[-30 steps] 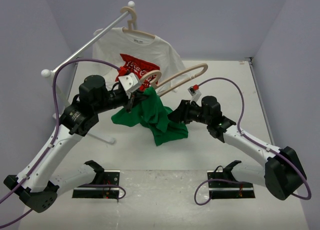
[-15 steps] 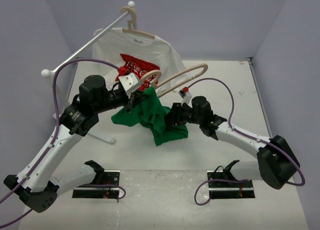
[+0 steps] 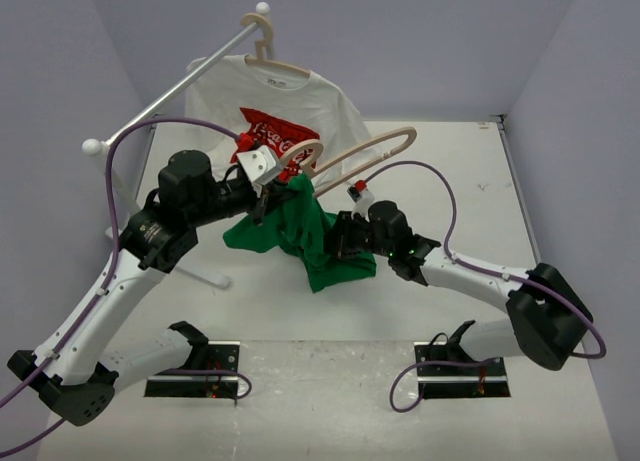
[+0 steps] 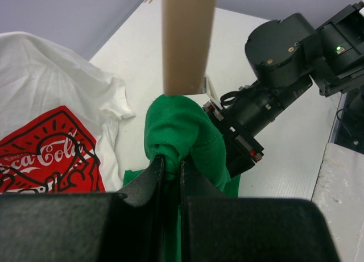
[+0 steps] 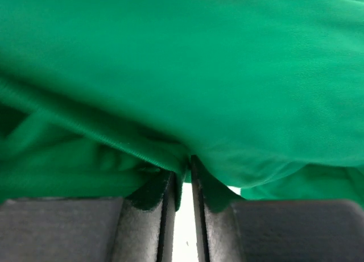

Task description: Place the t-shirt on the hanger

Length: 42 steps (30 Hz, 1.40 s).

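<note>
The white worktop point(image 3: 490, 191) is walled in by pale lilac panels at its far, left and right edges. The far left corner is taken up by a white rail point(image 3: 160, 106) with ball ends. From it hangs a white t-shirt point(image 3: 305, 101) with a red print, on its own beige hanger point(image 3: 278, 67). The widest bare stretch of worktop runs from the middle to the right edge and the far right corner.

The t-shirt point(image 3: 310, 243) is soft, matte, bright green cloth, bunched and creased. It is gathered up over the middle of the worktop between the two arms, with its lower folds drooping toward the near side. The hanger point(image 3: 375, 146) is smooth, pale beige and gently curved. One end is buried in the top of the green bundle and the other rises free toward the far right.

The left gripper point(image 4: 170, 165) has its black jaws pressed together on a wad of green cloth just below the point where the hanger's bar enters it. Whether the jaws also catch the hanger itself cannot be told. The right gripper point(image 5: 183, 179) is pushed into the shirt's right side. Its jaws stand nearly together, with a fold of the cloth pinched between the tips.
</note>
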Motion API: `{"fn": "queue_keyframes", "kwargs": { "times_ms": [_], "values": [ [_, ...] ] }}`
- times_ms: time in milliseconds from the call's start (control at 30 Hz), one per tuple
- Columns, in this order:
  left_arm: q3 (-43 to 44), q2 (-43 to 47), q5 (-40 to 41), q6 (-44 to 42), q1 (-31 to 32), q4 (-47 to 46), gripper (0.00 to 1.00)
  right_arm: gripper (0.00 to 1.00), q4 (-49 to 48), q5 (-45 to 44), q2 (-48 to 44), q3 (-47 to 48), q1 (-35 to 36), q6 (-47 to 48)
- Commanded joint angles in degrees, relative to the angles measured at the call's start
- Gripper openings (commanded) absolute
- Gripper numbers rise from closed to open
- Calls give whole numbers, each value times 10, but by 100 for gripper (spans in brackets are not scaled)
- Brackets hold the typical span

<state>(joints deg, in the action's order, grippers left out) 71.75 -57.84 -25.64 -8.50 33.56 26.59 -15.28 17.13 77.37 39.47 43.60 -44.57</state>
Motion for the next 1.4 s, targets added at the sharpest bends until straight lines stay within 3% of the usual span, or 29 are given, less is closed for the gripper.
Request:
{"fn": "queue_keyframes", "kwargs": {
  "times_ms": [0,67,267,500,833,1067,1367],
  "values": [
    [7,21,15,7,2,-49,0,6,5,-86,28,10,2,-11],
    [5,26,20,5,2,-47,0,0,18,-121,25,7,1,-8],
    [-5,38,21,2,2,-34,0,0,103,-159,-28,16,-62,35],
    [-23,57,16,1,2,-31,0,0,194,-97,-95,79,-211,103],
    [-45,58,9,0,1,-37,0,0,361,42,-53,286,-364,188],
    [-59,17,3,10,1,-50,0,0,471,88,-29,455,-376,222],
    [-34,-61,-67,23,2,-78,0,4,575,51,0,583,-349,281]
  ]
}}
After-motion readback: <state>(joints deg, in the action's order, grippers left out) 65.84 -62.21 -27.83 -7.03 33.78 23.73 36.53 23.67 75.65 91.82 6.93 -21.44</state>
